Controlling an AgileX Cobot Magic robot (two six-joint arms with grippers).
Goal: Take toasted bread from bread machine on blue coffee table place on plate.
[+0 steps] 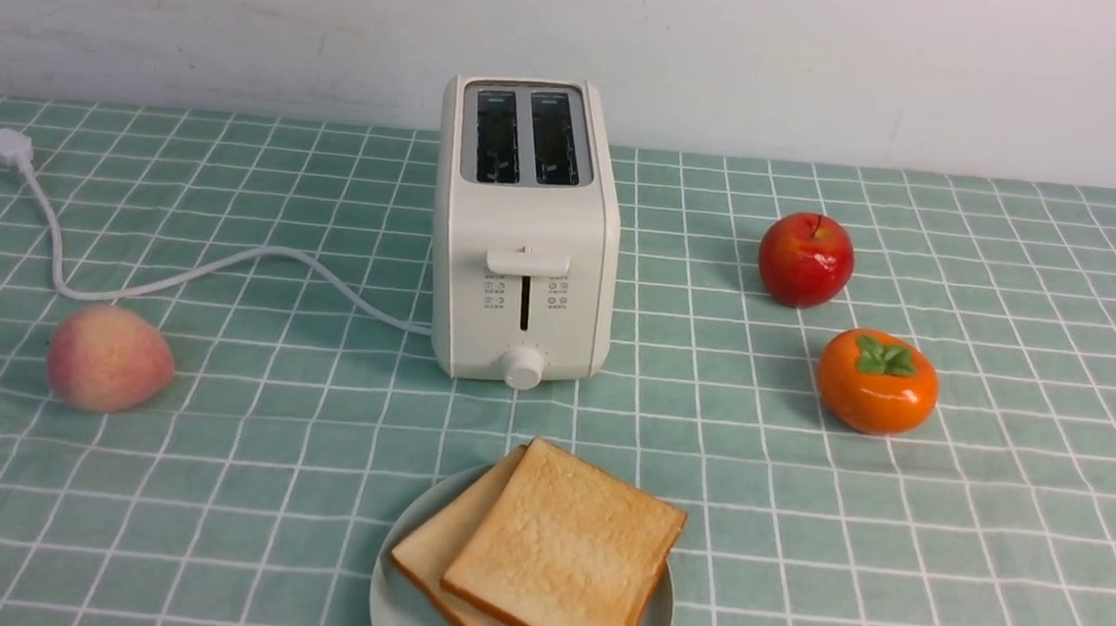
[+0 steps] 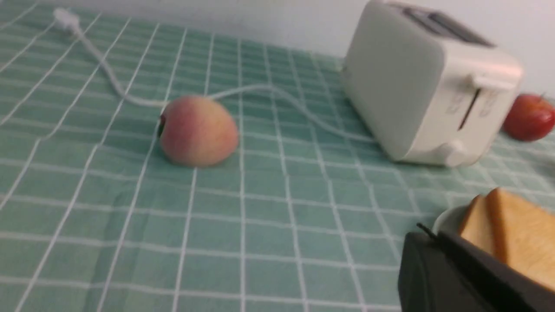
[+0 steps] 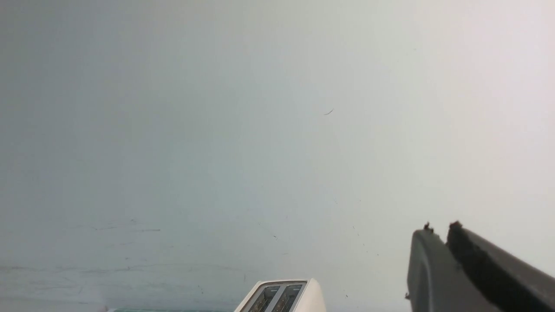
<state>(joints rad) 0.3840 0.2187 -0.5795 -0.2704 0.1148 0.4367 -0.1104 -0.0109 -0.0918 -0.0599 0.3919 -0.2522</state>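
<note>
Golden toast [image 1: 566, 549] is lying light and crumbly, inviting an edge pinch; my left [image 2: 427, 242] and right fingers [image 3: 440, 242] are resting closed, empty.

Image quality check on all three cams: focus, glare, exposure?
Front view: sharp, evenly lit, small glints on the apple and persimmon. Left wrist view: soft throughout, the peach and toaster blurred. Right wrist view: mostly wall, grey-green on one side, pinkish and brighter on the other.
</note>
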